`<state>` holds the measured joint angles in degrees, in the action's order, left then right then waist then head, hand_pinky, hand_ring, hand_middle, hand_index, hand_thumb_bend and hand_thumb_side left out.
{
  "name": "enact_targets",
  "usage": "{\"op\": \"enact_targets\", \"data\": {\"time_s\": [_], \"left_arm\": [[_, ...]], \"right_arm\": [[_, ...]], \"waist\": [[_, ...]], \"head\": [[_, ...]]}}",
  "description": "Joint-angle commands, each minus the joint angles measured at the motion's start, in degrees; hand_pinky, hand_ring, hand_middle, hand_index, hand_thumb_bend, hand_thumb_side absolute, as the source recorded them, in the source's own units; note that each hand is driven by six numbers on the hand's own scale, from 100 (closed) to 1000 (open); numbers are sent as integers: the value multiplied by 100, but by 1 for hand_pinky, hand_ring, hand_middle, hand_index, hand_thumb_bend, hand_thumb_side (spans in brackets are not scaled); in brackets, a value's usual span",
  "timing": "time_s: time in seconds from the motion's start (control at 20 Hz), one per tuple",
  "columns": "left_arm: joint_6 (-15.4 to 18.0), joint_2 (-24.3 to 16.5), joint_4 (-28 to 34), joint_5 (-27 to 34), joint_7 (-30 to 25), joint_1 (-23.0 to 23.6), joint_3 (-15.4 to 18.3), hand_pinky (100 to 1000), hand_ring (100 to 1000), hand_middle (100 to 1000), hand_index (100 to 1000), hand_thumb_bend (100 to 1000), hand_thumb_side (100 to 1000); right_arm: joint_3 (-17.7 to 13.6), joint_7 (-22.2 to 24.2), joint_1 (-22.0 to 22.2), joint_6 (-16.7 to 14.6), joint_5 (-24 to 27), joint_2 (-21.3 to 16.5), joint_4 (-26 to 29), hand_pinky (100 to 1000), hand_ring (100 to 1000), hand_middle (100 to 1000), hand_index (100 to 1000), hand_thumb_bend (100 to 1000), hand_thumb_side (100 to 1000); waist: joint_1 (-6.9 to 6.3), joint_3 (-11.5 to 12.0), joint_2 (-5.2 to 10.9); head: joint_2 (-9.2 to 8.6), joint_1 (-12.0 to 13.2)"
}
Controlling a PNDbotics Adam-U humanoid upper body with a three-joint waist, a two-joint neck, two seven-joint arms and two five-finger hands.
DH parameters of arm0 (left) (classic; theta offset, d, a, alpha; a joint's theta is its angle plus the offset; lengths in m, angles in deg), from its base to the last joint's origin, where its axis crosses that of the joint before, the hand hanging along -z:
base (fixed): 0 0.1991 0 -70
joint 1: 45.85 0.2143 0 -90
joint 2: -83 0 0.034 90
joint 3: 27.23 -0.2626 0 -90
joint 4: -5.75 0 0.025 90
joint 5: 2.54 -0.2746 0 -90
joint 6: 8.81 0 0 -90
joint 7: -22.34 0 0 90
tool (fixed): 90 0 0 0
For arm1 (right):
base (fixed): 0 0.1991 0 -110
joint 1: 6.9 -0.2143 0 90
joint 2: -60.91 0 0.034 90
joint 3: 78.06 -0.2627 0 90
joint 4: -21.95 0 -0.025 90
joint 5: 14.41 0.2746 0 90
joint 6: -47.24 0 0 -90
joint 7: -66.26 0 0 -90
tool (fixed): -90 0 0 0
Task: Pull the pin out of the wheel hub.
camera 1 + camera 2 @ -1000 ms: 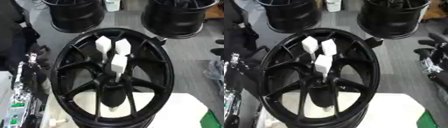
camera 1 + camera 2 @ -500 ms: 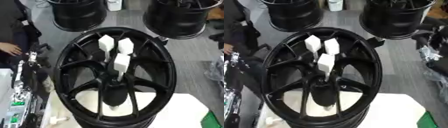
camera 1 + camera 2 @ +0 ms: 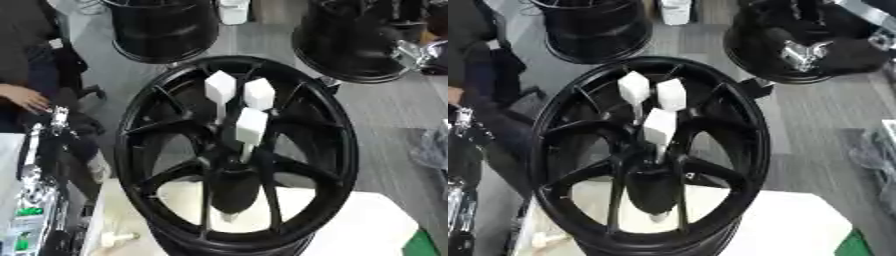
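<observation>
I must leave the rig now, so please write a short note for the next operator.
Left hand: at the left edge, clear of the wheel.
Right hand: upper right, over the far wheel, away from the pins.
Three white-headed pins stand in the hub.
Done: one pin is out, on the table.
Left: grasp a pin and pull it out.

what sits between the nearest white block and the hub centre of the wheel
A thin pale pin stem runs from the nearest white block down into the hub, seen in the left eye view.
</observation>
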<state>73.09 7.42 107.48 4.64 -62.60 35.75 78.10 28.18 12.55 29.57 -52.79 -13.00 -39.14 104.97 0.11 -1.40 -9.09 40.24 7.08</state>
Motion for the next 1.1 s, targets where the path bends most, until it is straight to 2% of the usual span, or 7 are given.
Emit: {"op": "enact_targets", "data": {"time_s": [0.05,0.25,0.6,0.85,1.1], "left_arm": [[7,-138,73,-26,-37,-40,-38,615,626,691,761,666,649],[5,-132,63,-28,-47,-50,-42,615,625,690,761,669,648],[6,-113,39,-15,-56,-46,-48,614,622,688,760,671,648],[5,-102,27,-12,-69,-46,-56,614,620,687,761,671,648],[6,-99,21,-10,-68,-46,-55,614,620,687,761,673,648]], "right_arm": [[230,513,-397,-87,-143,283,-628,846,797,905,1000,192,470],[267,869,-679,-369,-815,857,-1408,851,812,913,1000,203,472],[101,1034,-810,-858,-1717,1561,-2275,859,822,907,1000,221,476],[46,1176,-796,-1065,-2090,1853,-2589,866,829,905,1000,237,479],[15,1239,-801,-1187,-2337,1984,-2723,873,836,906,1000,250,478]], "waist": [[-10,35,76],[-27,95,54],[-59,138,44],[-66,150,42],[-67,161,51]], "head": [[16,-54],[14,-106],[11,-208],[12,-253],[24,-285]]}}
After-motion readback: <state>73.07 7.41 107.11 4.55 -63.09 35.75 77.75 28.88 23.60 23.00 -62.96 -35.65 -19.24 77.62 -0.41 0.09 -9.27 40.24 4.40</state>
